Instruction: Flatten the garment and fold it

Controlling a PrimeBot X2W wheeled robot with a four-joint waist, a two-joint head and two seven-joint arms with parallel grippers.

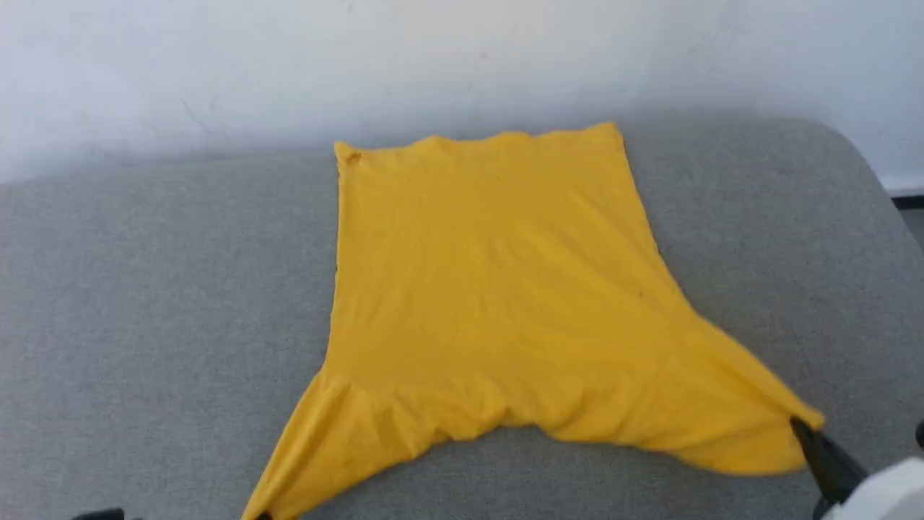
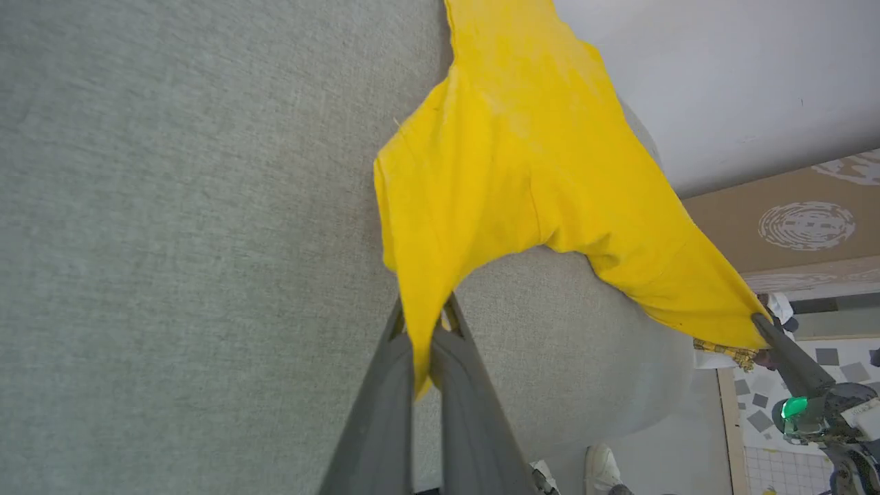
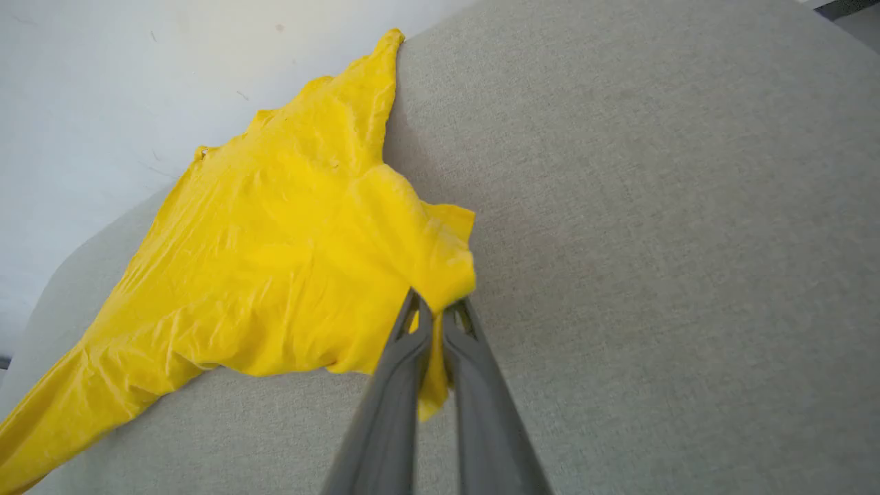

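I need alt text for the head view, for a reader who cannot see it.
A yellow T-shirt lies spread, plain side up, on a grey fabric surface before a white wall. The right gripper pinches its near right corner.

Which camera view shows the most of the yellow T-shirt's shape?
The head view: nearly all of the yellow T-shirt lies spread on the grey surface, hem far, both sleeves stretched toward the robot. The left wrist view shows one sleeve pinched in the left gripper; the right wrist view shows the other in the right gripper.
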